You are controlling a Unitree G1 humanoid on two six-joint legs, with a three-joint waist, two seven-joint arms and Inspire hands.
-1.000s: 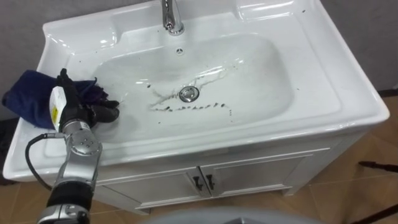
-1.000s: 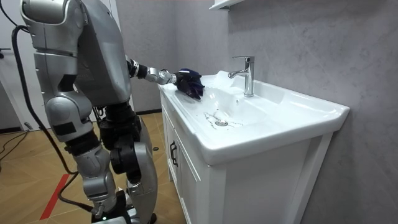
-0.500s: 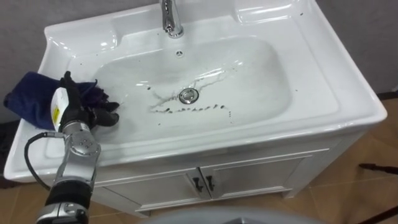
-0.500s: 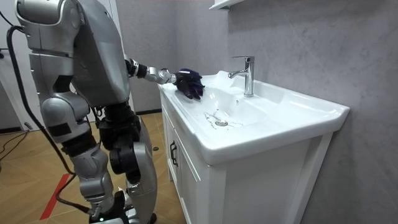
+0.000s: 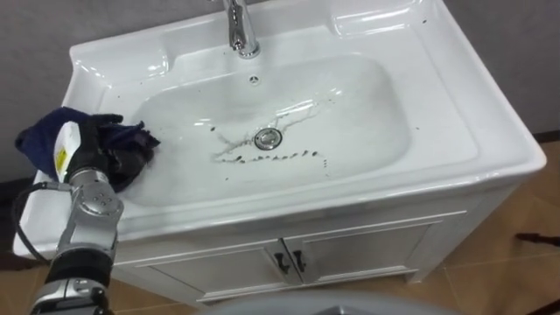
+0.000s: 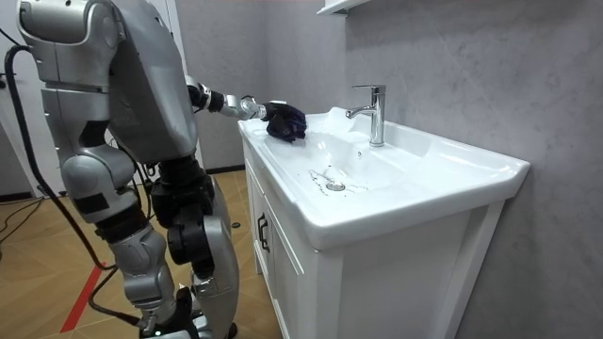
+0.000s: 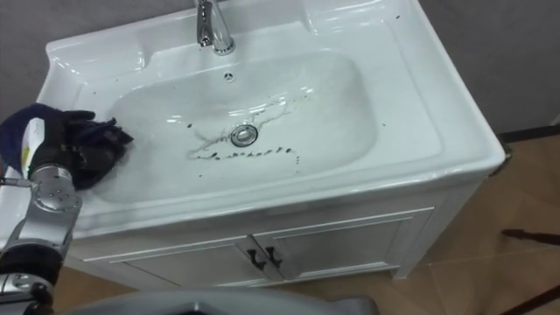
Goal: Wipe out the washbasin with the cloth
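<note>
One cloth (image 5: 39,138), dark blue, lies bunched on the left rim of the basin (image 5: 376,105), partly over the bowl's left edge. My left robot hand (image 5: 98,147) is clenched on it. The dark fingers are curled into the folds on the bowl side, and the rest of the cloth is heaped behind the wrist toward the outer edge. Basin is white and glossy. Dark specks (image 5: 278,155) lie in a ragged line just in front of the drain (image 5: 268,137), with a few more to its left, all well apart from the cloth. Chrome faucet (image 5: 238,28) stands on the back ledge, behind the drain. Two cabinet doors (image 5: 350,254) below are closed. Room view: I stand at the end of the vanity on the room view's left, left arm stretched out over the corner, hand and cloth at the rim.
</note>
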